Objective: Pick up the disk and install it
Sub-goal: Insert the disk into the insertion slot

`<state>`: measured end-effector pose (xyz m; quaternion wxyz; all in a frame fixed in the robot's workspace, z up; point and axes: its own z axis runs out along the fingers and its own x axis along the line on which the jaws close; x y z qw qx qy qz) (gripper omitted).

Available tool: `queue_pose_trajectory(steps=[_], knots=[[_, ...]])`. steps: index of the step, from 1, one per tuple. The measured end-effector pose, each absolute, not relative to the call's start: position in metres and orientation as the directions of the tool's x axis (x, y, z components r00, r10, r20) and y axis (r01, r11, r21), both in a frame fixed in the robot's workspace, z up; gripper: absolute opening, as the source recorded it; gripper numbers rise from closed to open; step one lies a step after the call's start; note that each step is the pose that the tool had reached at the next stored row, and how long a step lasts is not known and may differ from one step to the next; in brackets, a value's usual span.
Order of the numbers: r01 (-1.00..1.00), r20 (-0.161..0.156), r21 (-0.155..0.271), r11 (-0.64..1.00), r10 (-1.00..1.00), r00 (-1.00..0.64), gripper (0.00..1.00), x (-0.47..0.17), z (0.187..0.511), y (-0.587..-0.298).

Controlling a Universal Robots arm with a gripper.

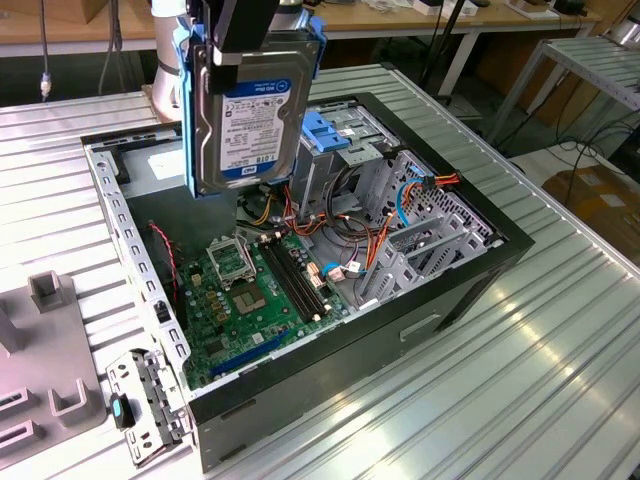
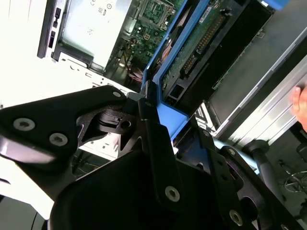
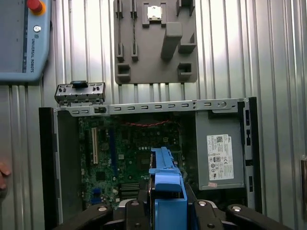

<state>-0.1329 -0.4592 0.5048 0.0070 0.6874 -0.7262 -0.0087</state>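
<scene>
While the gripper (image 1: 243, 40) is hanging over the open computer case (image 1: 300, 375), its fingers are pinching the disk (image 1: 250, 115) at its upper end, closed firmly on it, so the drive is dangling below them. In the exterior view the disk is standing on edge in mid-air. Its white label is facing the camera, and its blue side rails (image 1: 318, 50) are running down both long edges. It is touching nothing except the gripper.

Gripping it by one end appears to be leaving the rails and the lower end free, which would suit a part meant to slide into a bay. The case is lying on its side on the ribbed metal table (image 1: 520, 380) with the panel off, so its inside is opening upward toward the arm.

The disk is hovering over the motherboard (image 1: 245, 290), not yet in any compartment. The metal drive cage (image 1: 335, 150), with its blue plastic top, is sitting just beside the disk toward the exterior view's right, with orange cables (image 1: 380, 240) trailing near it.

In the first wrist view, the grey power-supply box (image 3: 220, 148) is sitting in a corner of the case, and a grey fixture plate (image 3: 153, 48) is lying on the table beyond it. Part of a person's hand (image 2: 300, 103) is showing at the edge of the second wrist view, well apart from the disk.
</scene>
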Motion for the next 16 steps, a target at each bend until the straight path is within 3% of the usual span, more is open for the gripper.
queue_pose_trajectory(steps=[16], knots=[[-0.998, -0.002, 0.022, 0.055, -0.999, -0.055, 0.37, -0.131, 0.505, -0.482]])
